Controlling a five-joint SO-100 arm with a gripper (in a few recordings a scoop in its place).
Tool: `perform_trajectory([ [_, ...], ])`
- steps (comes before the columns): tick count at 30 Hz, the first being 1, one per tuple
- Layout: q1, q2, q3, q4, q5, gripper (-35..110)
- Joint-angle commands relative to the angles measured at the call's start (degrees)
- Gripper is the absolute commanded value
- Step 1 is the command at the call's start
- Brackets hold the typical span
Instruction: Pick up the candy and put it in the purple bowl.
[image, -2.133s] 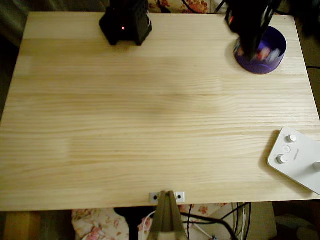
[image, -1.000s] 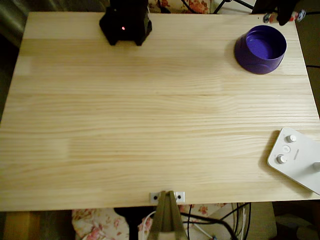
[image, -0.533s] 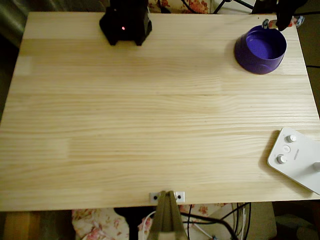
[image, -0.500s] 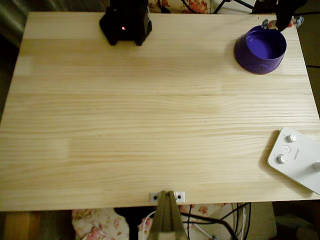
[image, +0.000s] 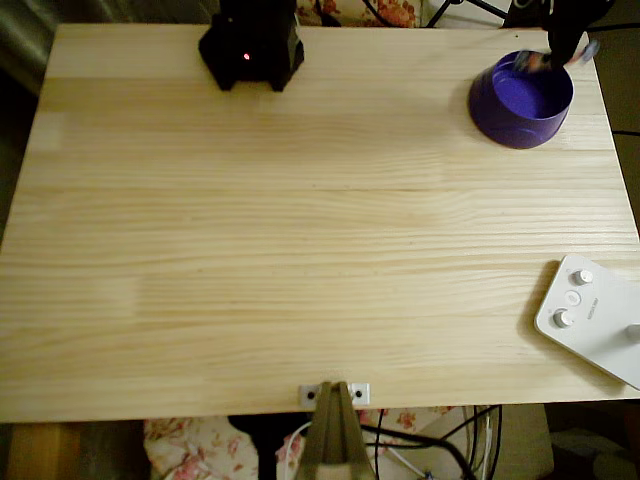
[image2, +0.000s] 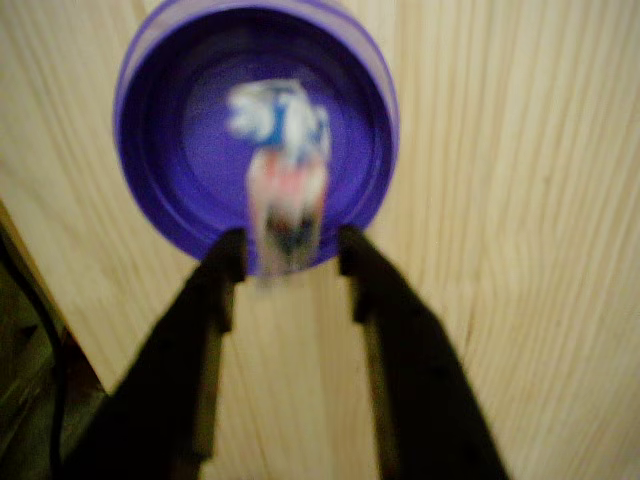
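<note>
A pale wooden table (image: 300, 220) made of long glued pine boards is seen from above. At its far right corner stands the round, deep purple plastic bowl (image: 521, 100) with thick walls and a lighter violet inside. The dark two-finger gripper (image: 558, 48) hangs over the bowl's far rim, and a blurred sliver of the small wrapped candy (image: 585, 50) sticks out beside it. In the wrist view the same purple bowl (image2: 160, 110) sits straight below, its opening facing the camera, resting on the wood. The two black fingers (image2: 225, 265) of the gripper (image2: 290, 252) stand apart, with a gap between them a little wider than the sweet. The slim candy (image2: 285, 195), pinkish-orange with dark specks and a twisted white-and-blue end, appears between the fingertips and over the bowl's inside; it is smeared by blur, and it cannot be told whether the fingers touch it or whether it is loose in the air. At the table's far edge, left of centre in the overhead view, sits a black block-shaped base (image: 251, 45) with a small red light. At the near right edge lies a flat white device with round knobs (image: 590, 315), partly overhanging the table. A metal clamp (image: 334, 395) grips the middle of the near edge.
</note>
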Motion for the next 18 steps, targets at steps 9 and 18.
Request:
perform_trajectory([
  [9,-0.35,3.6,-4.83,0.79,-0.53,20],
  [18,0.26,4.83,-4.39,1.05,-1.58,20],
])
